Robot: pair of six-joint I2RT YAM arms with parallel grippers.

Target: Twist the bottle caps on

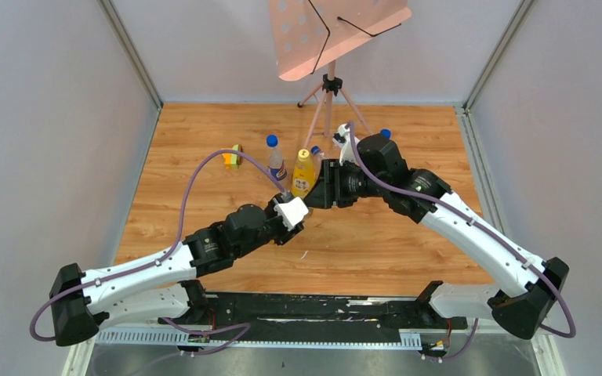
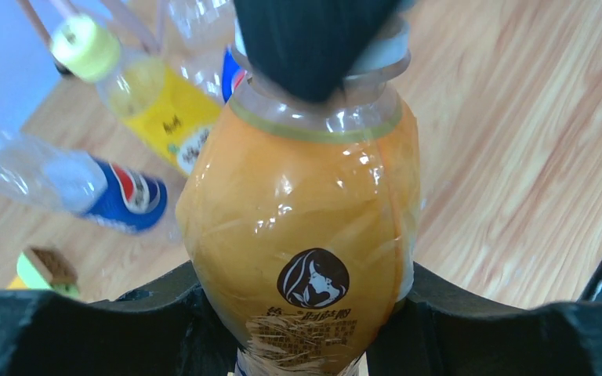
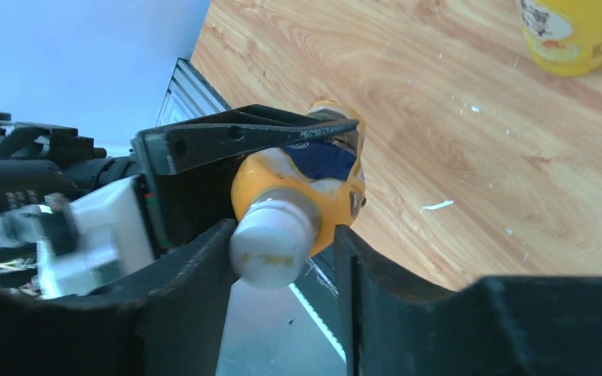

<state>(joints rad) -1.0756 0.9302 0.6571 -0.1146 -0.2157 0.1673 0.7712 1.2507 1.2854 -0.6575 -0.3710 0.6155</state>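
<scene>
Centre of the overhead view: the left gripper point(image 2: 304, 317) clamps the amber bottle point(image 2: 298, 196) while the right gripper point(image 3: 282, 235) loosely brackets its white cap point(image 3: 270, 249), a gap showing, so probably nearly tightened; upper centre, the clear bottle point(image 1: 274, 162) and yellow bottle point(image 1: 303, 177) stand capped.

Bright, even light; glare streaks the amber bottle point(image 2: 298, 204).

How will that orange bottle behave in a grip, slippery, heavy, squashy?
The orange bottle probably slips easily: its wrap is glossy. Its clear shoulder shows no liquid, so likely light. The rounded body would likely roll if dropped.
</scene>
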